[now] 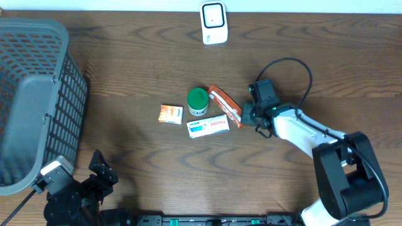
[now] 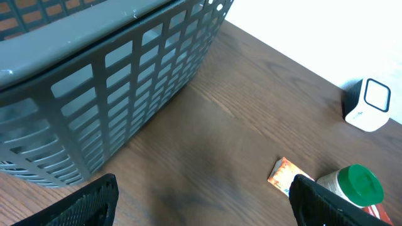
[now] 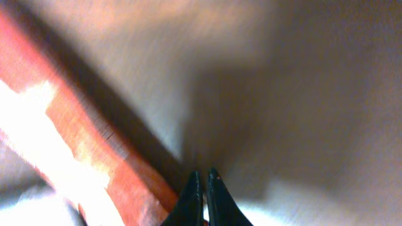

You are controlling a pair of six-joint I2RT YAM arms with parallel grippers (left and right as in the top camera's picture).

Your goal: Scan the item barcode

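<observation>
Several items lie mid-table: a long orange-red box (image 1: 225,105) (image 3: 69,157), a white box (image 1: 208,127), a green-lidded jar (image 1: 198,100) (image 2: 355,185) and a small orange packet (image 1: 171,113) (image 2: 284,174). A white scanner (image 1: 213,22) (image 2: 369,103) stands at the far edge. My right gripper (image 1: 246,115) (image 3: 203,182) is shut, its tips low on the table beside the right end of the orange-red box, with nothing visible between them. My left gripper (image 1: 102,172) (image 2: 204,207) hangs open near the front left, over bare wood, well short of the packet.
A large grey mesh basket (image 1: 38,94) (image 2: 125,75) fills the left side, close to my left arm. The right arm's cable loops above the table behind the right wrist.
</observation>
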